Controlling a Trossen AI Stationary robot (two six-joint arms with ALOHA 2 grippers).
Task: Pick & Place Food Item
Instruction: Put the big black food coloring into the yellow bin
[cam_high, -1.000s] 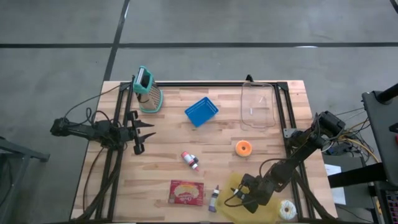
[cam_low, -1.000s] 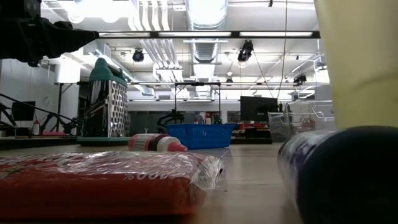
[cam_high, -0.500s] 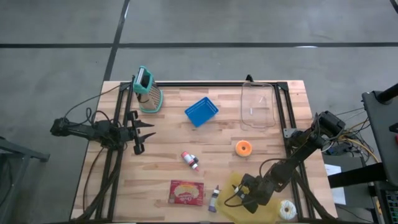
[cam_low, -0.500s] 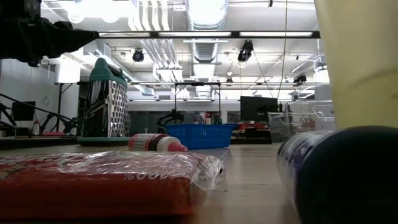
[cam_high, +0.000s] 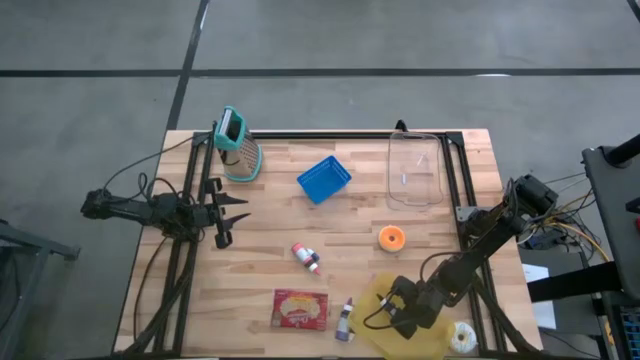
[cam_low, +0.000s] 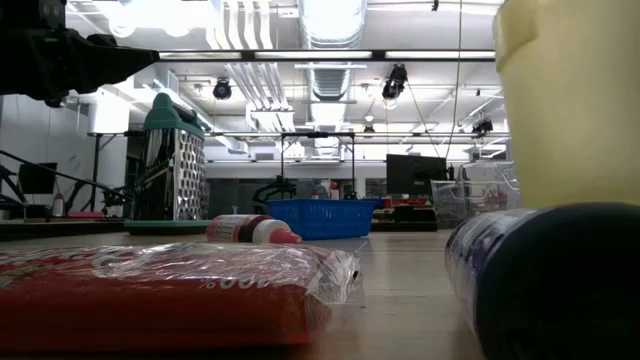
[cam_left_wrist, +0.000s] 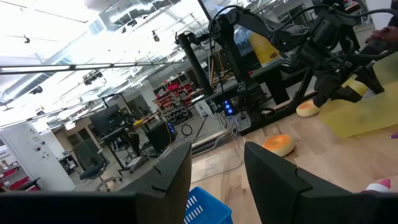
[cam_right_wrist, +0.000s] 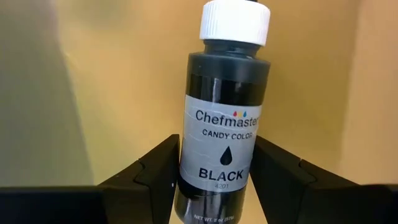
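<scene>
High view looks straight down on a wooden counter (cam_high: 340, 215) with a dark arm at each side. At the near right, the right gripper (cam_high: 398, 312) is low over a yellow sheet (cam_high: 375, 335) that lies at the counter's near edge. The right wrist view shows a small black bottle (cam_right_wrist: 225, 124) with a white cap, labelled as candy colour, standing between the two dark fingers (cam_right_wrist: 149, 171) against the yellow; the jaws sit a bottle's width apart with a finger tight against each side of the bottle, so they appear to have hold of it. A pale doughnut (cam_high: 461, 336) lies just to the right of the sheet, and an orange doughnut (cam_high: 391, 237) sits farther from the near edge, apart from both.

Left of the sheet is a small tube (cam_high: 344, 320), then a red packet (cam_high: 300, 309) in clear wrap, which fills the near foreground of the low view. A small red bottle (cam_high: 305, 256) lies on its side toward the middle. At the far side stand a teal grater (cam_high: 238, 145), a blue basket (cam_high: 323, 179) and a clear tub (cam_high: 414, 170).

The left gripper (cam_high: 232, 212) waits at the left edge, above the counter, with its jaws apart and nothing between them.
</scene>
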